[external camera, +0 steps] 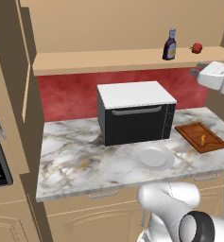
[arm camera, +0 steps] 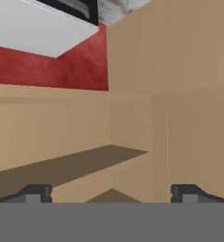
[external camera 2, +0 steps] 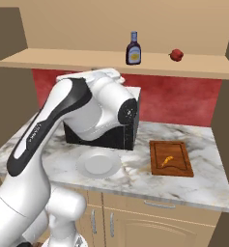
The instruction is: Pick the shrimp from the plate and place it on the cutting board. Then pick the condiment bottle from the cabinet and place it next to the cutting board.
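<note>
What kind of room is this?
Most likely a kitchen: a marble-patterned counter, a black box-shaped oven with a white top, and a round white plate beside a reddish-brown wooden cutting board.

1. The shrimp [external camera 2: 167,160], a tiny curved orange piece, lies on the cutting board [external camera 2: 171,158], near its middle.
2. The cutting board, rectangular and reddish-brown with a darker raised edge, lies flat on the marble counter to the right of the plate [external camera 2: 98,163].
3. The plate is round, white and bare, well apart from the board.
4. The condiment bottle [external camera 2: 133,48], with a dark body, neck and cap, stands upright on the shelf of the tan cabinet [external camera 2: 67,60].
</note>
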